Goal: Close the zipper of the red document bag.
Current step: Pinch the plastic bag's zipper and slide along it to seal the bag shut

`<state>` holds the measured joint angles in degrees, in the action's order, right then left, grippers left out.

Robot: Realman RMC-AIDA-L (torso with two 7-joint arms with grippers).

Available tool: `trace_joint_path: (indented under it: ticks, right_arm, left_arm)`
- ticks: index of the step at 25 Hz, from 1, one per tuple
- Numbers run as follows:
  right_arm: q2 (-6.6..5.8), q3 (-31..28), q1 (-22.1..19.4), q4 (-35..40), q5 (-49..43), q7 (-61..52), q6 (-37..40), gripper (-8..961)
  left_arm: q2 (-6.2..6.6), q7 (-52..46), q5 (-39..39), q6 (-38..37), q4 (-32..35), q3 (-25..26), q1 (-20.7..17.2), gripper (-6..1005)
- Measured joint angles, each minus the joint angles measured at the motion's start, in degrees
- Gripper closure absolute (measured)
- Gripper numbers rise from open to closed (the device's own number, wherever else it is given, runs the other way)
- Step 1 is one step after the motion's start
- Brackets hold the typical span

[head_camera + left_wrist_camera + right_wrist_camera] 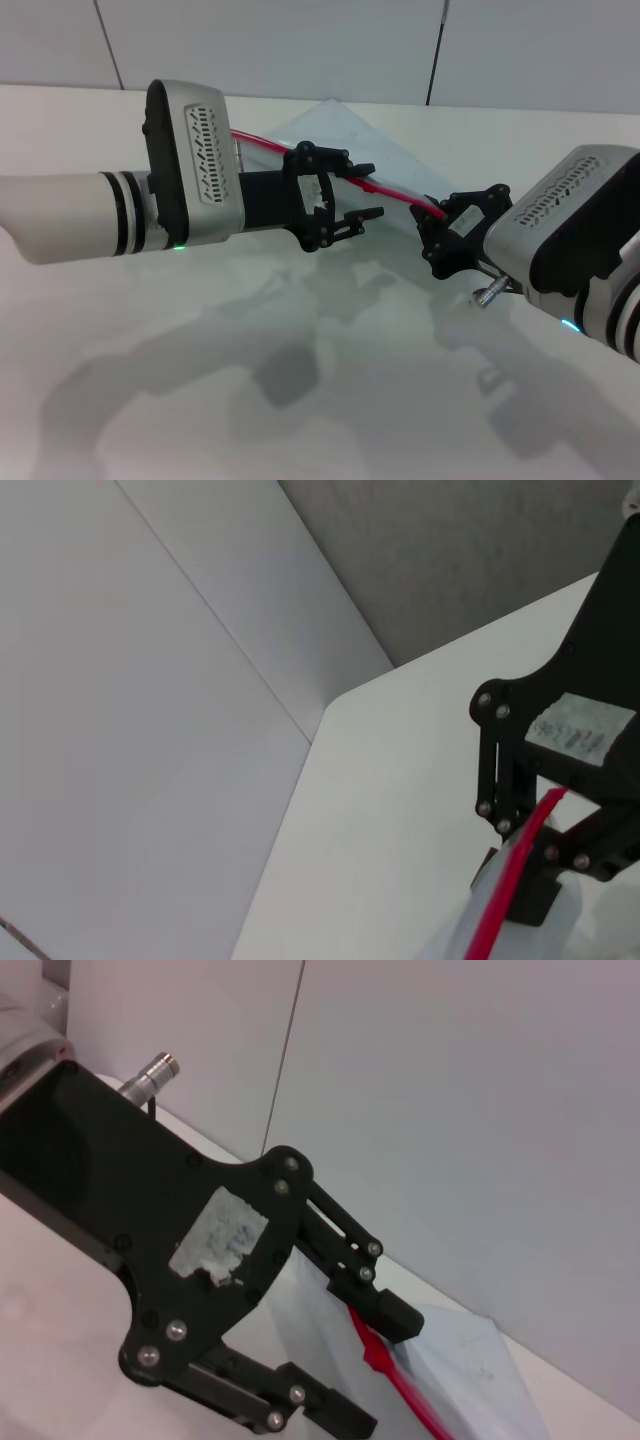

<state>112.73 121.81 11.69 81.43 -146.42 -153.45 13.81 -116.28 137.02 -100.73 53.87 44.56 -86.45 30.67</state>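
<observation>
Red document bag [330,135] is seen lifted off the white table [300,400], zipper [390,190] running from 10 to 4 o'clock between both arms. Left gripper [350,195] is held at mid-strip, jaws spread apart around the strip, nothing clamped. Right gripper [440,225] is pinched on the zipper's 4 o'clock end
</observation>
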Motion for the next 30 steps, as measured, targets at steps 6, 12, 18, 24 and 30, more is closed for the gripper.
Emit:
trace_joint_path:
  ticks: [6, 12, 18, 24, 30]
  right_arm:
    - [0.03, 0.1, 0.0, 0.2, 0.0, 0.0, 0.0, 904]
    - [0.03, 0.1, 0.0, 0.4, 0.0, 0.0, 0.1, 904]
    - [0.09, 0.1, 0.0, 0.5, 0.0, 0.0, 0.1, 904]
    - [-0.04, -0.2, 0.0, 0.7, -0.1, 0.0, 0.1, 904]
    - [-0.05, -0.8, -0.6, 1.2, -0.4, 0.0, 0.1, 904]
  left_arm:
    - [-0.07, 0.0, 0.0, -0.2, 0.0, 0.0, 0.0, 549]
    - [-0.09, 0.1, 0.3, -0.3, 0.0, 0.0, 0.1, 590]
    - [-0.09, 0.1, 0.6, -0.3, 0.0, -0.1, 0.1, 625]
    - [-0.03, 0.1, 0.7, -0.3, 0.0, -0.1, 0.0, 654]
    - [0.0, 0.1, 0.7, -0.3, 0.0, -0.1, 0.0, 668]
